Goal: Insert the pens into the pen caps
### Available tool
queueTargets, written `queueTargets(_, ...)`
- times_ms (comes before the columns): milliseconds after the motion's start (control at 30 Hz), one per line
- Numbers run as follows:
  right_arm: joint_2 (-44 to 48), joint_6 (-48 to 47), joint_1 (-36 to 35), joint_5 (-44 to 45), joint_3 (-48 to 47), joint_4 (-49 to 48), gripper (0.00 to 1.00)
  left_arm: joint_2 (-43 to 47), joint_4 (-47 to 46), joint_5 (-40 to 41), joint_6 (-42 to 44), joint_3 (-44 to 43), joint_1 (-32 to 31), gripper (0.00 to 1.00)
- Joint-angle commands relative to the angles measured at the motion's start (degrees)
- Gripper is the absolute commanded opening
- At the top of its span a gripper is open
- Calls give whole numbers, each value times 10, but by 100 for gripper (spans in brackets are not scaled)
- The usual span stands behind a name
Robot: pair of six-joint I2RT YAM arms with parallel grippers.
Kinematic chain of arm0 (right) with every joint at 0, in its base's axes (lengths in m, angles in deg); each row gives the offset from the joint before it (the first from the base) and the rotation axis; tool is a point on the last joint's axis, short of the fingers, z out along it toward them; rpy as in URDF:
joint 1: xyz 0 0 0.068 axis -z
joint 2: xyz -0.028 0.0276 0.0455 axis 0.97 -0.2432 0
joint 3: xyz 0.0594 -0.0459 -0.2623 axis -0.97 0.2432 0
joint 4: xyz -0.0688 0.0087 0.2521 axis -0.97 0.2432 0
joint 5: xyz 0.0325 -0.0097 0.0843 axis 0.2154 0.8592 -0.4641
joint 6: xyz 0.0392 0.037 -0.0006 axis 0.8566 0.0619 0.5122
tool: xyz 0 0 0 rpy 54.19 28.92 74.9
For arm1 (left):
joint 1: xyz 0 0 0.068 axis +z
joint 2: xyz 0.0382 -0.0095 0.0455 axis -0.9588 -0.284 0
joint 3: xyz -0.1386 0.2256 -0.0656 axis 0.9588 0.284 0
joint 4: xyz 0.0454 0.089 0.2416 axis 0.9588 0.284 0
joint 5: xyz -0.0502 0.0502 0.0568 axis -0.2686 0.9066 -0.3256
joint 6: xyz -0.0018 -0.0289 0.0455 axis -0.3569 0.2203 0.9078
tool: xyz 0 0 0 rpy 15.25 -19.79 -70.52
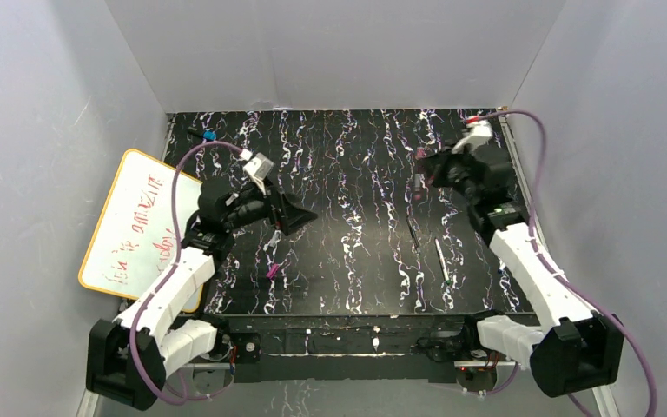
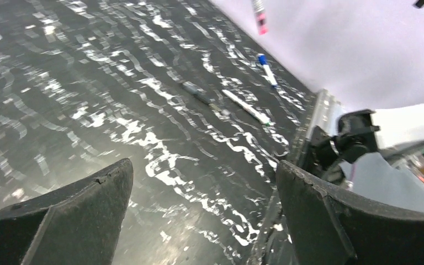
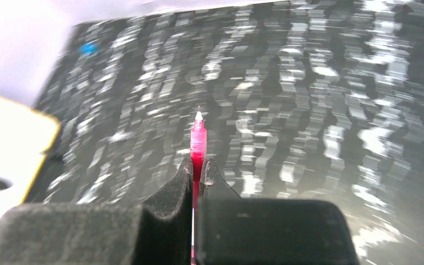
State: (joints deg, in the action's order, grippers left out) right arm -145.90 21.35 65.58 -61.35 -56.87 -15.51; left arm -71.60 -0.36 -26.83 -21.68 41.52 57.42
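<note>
Right gripper (image 3: pixel 197 168), at 2 o'clock on the table (image 1: pixel 356 174), clamps a pink pen (image 3: pixel 198 142) tip-outward — apparently poised for capping — while the left gripper (image 2: pixel 204 187) hangs wide open near the magenta cap (image 1: pixel 272 272) at 7 o'clock.

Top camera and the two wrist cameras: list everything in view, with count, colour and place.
table: one, black with white streaks, centre
whiteboard: one, white with yellow frame and red writing, off the table's left edge
pink pen: one, held above the table's far right
dark pen: one, lying right of centre
white pen: one, greenish end, lying just right of the dark pen
blue-ended pen: one, pale barrel, near the right edge
magenta cap: one, lying left of centre
blue-tipped black object: one, far left corner
left fingers: two, black, open, empty
right fingers: two, black, shut on the pink pen
</note>
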Motion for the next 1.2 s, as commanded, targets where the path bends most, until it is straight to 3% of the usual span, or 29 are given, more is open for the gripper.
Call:
queueTargets(0, 18, 52, -130, -35, -2, -141, 1, -45, -135, -83, -45, -25, -43, 98)
queueTargets(267, -13, 38, -298, 30, -29, -219, 1, -88, -164, -89, -43, -44, -79, 91)
queueTargets(433, -45, 34, -341, 43, -41, -247, 1, -87, -187, -92, -60, -41, -82, 80)
queueTargets(567, -67, 23, -382, 64, -43, -287, 1, -89, -212, -94, -77, -39, -85, 79)
queueTargets(700, -84, 17, -403, 91, -43, -312, 1, -89, -250, -92, -98, -34, -86, 75)
queueTargets(1167, -120, 25, -429, 103, -40, -382, 1, -88, -284, -110, -125, -24, -88, 38)
